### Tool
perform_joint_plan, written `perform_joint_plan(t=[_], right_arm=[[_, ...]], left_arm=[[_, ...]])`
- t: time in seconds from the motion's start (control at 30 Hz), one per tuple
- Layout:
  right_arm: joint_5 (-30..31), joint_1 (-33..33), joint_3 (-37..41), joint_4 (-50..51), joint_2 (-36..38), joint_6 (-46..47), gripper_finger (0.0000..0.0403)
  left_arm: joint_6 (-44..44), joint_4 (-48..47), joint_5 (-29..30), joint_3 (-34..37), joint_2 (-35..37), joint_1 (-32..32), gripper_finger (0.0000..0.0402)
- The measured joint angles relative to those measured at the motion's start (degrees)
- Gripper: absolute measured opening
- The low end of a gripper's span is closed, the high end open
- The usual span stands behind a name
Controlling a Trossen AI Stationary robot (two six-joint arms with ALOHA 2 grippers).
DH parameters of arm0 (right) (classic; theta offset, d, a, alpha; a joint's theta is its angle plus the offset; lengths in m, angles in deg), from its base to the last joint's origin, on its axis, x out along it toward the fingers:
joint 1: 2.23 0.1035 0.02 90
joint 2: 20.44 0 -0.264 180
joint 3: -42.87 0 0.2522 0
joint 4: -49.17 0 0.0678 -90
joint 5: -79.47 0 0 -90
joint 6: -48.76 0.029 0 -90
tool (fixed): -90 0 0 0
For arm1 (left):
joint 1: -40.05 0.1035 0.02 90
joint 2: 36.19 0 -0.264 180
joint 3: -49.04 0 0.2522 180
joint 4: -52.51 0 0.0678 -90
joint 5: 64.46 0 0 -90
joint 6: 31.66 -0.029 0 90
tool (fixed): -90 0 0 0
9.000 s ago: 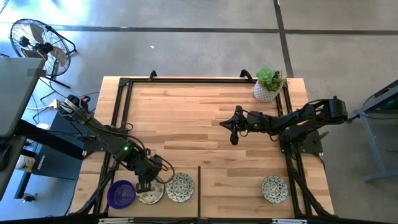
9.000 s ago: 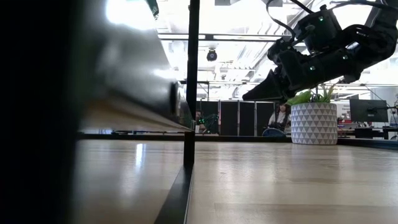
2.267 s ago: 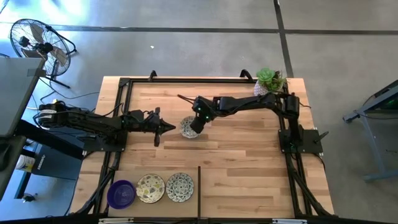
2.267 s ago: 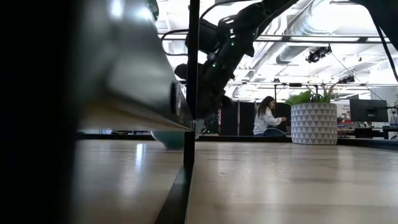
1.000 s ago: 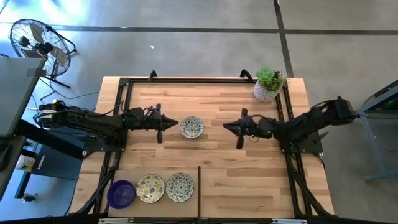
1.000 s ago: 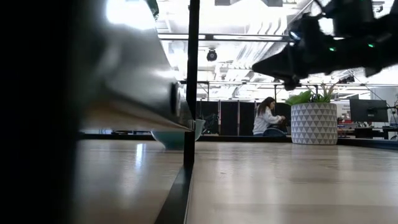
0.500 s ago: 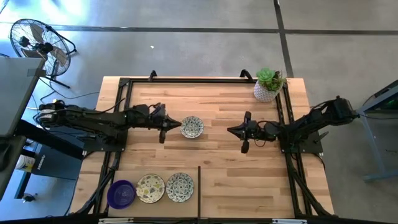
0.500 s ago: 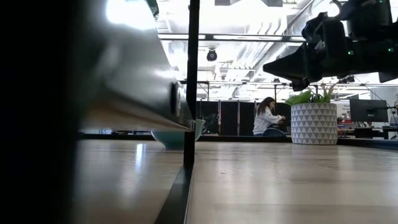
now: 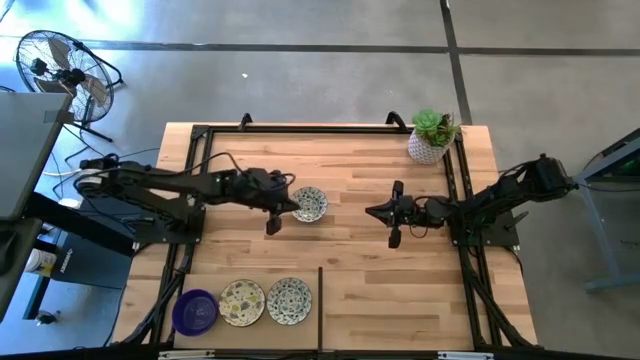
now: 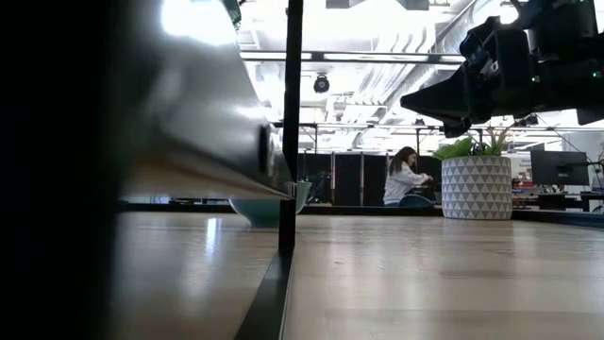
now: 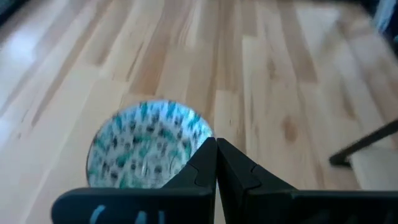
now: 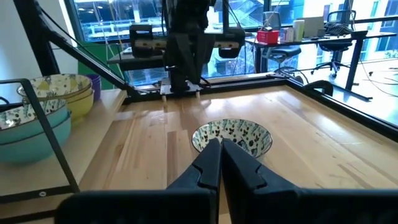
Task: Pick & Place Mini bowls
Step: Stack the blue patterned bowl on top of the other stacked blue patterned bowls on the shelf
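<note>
1. Along the table's [image 9: 350, 250] near edge stand mini bowls in a row: a purple bowl [image 9: 195, 310], a stack of yellowish speckled bowls [image 9: 241, 302] and a stack of green-speckled bowls [image 9: 289, 300].
2. Another speckled bowl [image 9: 309, 204] sits alone mid-table.
3. My left gripper [image 9: 283, 211] is pinched shut and empty, its tip higher than that bowl's rim.
4. My right gripper [image 9: 380, 212] is closed, empty, well apart from the bowl, pointing toward it.
5. A potted plant [image 9: 432, 135] stands at the far corner.
</note>
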Motion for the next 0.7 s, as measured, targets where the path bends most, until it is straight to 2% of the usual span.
perform_joint_plan(t=[0.33,0.7], right_arm=[[-0.01,0.00,-0.02,0.24,0.00,-1.14,0.0004],[-0.44,0.00,-0.02,0.62,0.00,-1.29,0.0004]], left_arm=[[-1.37,-9.99,0.57,-8.23,-3.40,-0.02,0.0010],[-1.71,-21.60,1.25,-15.07,-5.49,-1.63,0.0104]])
